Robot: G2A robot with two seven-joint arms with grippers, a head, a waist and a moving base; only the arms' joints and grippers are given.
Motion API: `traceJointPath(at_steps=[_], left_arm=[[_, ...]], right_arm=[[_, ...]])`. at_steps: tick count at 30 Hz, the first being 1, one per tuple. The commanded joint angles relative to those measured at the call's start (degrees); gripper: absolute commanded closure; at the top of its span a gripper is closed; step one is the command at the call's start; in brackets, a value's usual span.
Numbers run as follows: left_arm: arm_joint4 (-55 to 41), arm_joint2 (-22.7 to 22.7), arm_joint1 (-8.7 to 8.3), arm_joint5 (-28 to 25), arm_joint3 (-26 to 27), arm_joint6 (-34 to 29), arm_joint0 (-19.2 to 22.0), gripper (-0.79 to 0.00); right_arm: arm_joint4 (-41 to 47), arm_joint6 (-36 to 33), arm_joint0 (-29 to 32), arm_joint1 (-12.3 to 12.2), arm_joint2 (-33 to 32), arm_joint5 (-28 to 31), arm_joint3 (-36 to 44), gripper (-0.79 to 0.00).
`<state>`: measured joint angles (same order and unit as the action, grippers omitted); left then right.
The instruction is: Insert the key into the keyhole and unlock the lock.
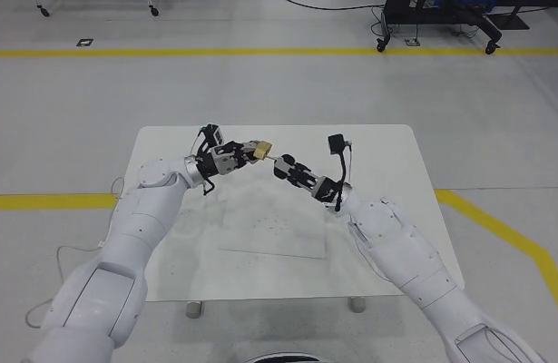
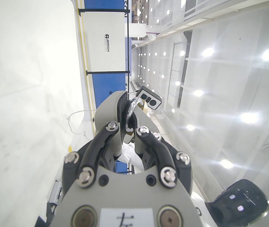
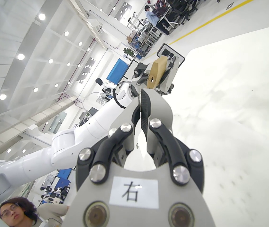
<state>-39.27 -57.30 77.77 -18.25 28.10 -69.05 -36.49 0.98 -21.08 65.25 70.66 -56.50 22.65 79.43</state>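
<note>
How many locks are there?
1. The gold padlock is up above the table, held in the left gripper, facing the key in the right gripper.

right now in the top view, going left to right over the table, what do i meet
left gripper → lock held in it → key → right gripper holding the key
</note>
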Motion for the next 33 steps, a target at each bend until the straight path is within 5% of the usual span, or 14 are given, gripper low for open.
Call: traceJointPath(at_steps=[1,20,33], left_arm=[[1.3,-0.1,-0.11,-1.6,0.4,1.3,-0.2,0.0],[6.8,-1.1,-0.84,-4.6,4.7,5.4,-2.4,0.0],[6.5,-1.2,-0.71,-0.6,5.3,1.9,-2.8,0.0]], right_arm=[[-0.6,0.5,0.5,0.0,-0.3,-1.3,0.6,0.0],[-3.2,2.3,0.9,0.8,-0.4,-5.8,0.1,0.0],[-5.3,14.2,-2.3,2.3,-1.6,1.5,-5.8,0.0]])
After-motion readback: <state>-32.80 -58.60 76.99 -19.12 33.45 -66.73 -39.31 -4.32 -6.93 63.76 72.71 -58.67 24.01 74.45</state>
